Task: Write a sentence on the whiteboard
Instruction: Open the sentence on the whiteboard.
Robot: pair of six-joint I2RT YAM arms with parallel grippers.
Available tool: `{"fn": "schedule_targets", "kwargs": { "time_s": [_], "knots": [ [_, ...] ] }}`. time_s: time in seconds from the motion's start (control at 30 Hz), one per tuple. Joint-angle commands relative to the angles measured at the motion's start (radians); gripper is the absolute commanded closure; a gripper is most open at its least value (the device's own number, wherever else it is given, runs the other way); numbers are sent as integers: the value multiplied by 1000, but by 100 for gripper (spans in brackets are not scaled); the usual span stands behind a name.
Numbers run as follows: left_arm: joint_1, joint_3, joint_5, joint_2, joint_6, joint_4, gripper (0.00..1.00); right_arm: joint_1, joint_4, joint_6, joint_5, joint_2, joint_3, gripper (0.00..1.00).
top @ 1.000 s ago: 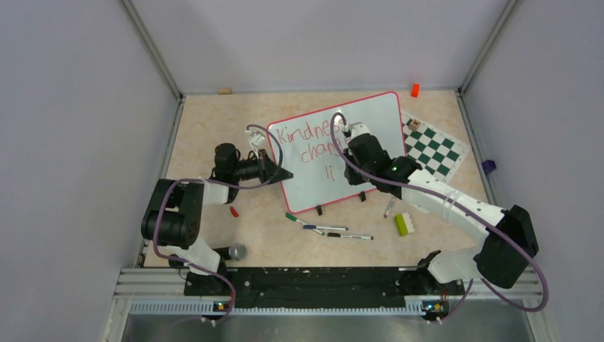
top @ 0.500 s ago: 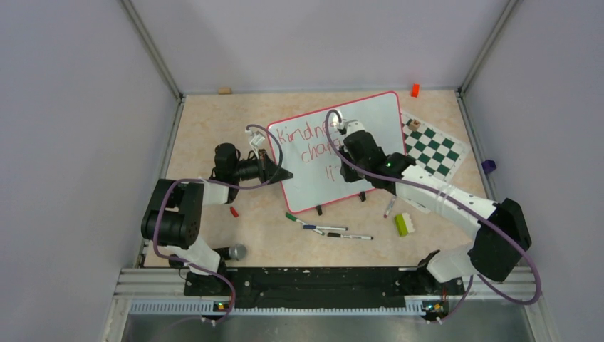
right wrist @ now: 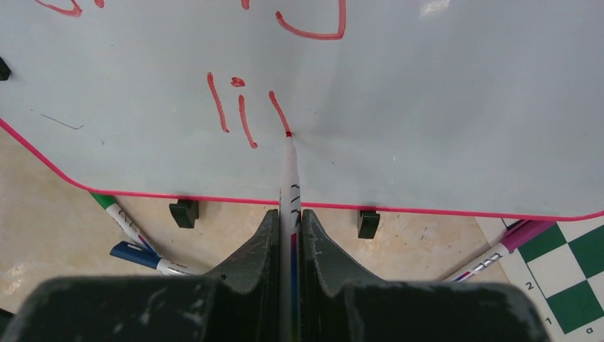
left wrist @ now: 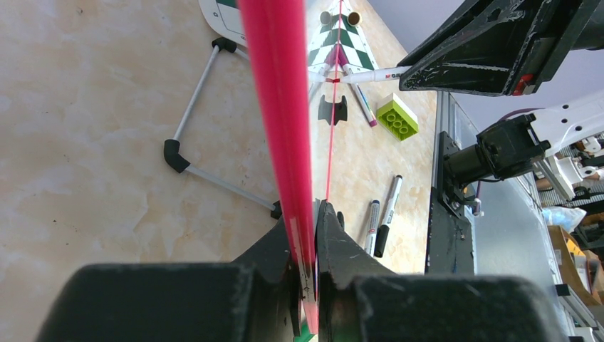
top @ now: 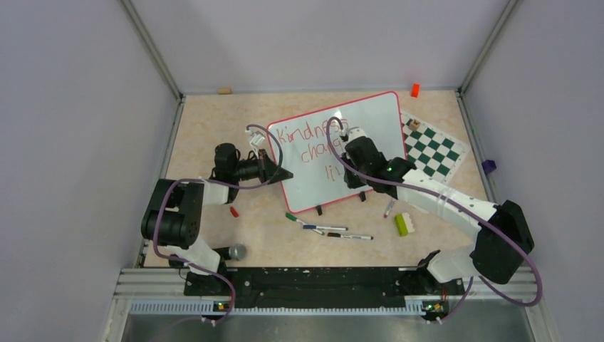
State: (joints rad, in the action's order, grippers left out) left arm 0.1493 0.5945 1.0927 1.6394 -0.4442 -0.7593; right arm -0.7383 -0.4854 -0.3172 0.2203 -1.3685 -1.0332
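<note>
The whiteboard stands tilted on two black clip feet, its frame red-pink. My left gripper is shut on its left edge; the left wrist view shows the red frame pinched between the jaws of that gripper. The sentence reads "Kindness", "chang…" and "li" in red, partly hidden by my right arm. My right gripper is shut on a white marker. The marker's red tip touches the board at the lower end of a short slanted stroke just right of the "li".
Several markers lie in front of the board and a pink one lies to their right. A green brick sits near it. The chess mat lies right of the board. An orange block and a wooden block sit at the back.
The right gripper moved the marker up and left, then back down on the third line. A new slanted stroke now follows "li". The left gripper kept still on the board's edge.
</note>
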Motion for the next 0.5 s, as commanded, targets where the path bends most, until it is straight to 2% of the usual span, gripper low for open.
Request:
{"fn": "schedule_targets", "kwargs": {
  "time_s": [0.0, 0.47],
  "knots": [
    [-2, -29, -174, 51, 114, 89, 100, 5, 25, -4, 29, 11, 1, 100],
    [-2, -28, -174, 49, 114, 89, 100, 19, 2, 36, 86, -46, -136, 100]
  ]
}}
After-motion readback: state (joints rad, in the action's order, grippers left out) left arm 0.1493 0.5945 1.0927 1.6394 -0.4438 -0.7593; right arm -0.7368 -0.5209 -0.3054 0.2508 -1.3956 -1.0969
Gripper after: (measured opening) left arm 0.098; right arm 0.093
